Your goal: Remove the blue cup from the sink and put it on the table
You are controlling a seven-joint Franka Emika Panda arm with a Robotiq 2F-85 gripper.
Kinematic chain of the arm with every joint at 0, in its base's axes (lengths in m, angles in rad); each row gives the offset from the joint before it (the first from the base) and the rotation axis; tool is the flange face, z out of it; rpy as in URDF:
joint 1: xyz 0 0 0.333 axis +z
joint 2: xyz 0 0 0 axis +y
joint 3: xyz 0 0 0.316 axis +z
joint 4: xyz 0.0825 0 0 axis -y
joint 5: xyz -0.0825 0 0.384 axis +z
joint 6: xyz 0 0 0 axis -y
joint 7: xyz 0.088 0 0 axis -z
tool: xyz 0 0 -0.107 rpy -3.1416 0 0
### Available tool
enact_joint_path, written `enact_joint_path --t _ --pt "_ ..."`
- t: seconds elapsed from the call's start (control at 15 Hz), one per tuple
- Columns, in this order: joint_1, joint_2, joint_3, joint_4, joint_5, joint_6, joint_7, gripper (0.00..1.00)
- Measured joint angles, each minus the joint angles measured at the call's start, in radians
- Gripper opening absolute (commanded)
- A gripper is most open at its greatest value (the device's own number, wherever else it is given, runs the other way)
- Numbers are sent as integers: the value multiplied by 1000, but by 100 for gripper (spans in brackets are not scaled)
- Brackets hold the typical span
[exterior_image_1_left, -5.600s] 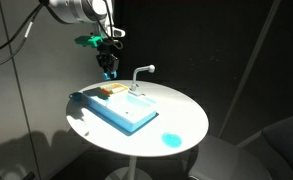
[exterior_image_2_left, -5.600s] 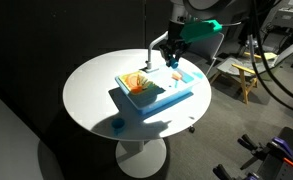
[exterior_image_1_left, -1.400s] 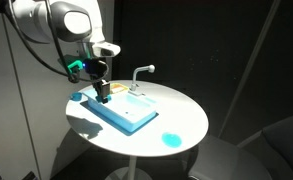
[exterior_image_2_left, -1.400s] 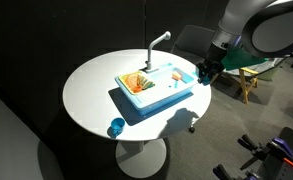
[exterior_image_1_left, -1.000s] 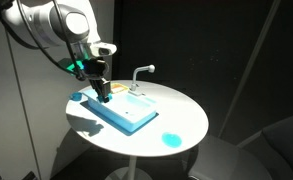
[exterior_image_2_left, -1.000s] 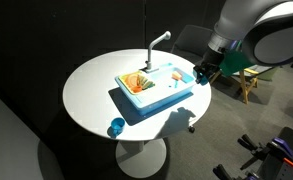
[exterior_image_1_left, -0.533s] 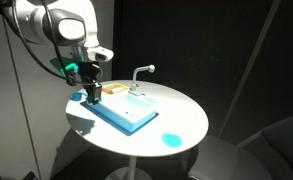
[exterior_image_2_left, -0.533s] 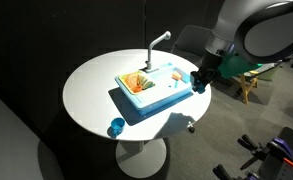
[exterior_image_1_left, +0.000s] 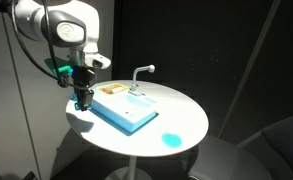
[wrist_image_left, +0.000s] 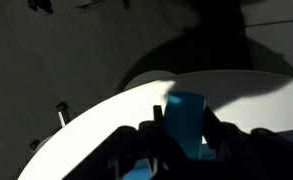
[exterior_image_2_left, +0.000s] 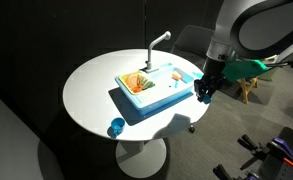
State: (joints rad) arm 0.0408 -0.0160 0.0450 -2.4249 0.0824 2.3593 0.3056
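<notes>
Transport step: jaws clamped on blue cup [wrist_image_left: 186, 122], cup clear of sink [exterior_image_1_left: 126, 115], hanging low at bench [exterior_image_1_left: 181, 115] rim beside sink end. Dim wrist view, so probably just inside edge. Next: shift inboard over bare bench, lower, release upright

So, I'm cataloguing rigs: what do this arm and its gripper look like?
The arm is glossy white, built of bulky rounded segments. A teal-green piece sits at the wrist, next to a slim black gripper.
</notes>
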Motion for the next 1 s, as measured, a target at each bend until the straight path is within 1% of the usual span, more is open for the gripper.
enact_joint_path --t 0.4,0.8,1.0 --pt "-1 61 -8 41 -16 -8 -1 16" --pt "-1 163 -25 131 -109 1 -8 16" --pt "-1 212 -30 163 -166 29 -9 16"
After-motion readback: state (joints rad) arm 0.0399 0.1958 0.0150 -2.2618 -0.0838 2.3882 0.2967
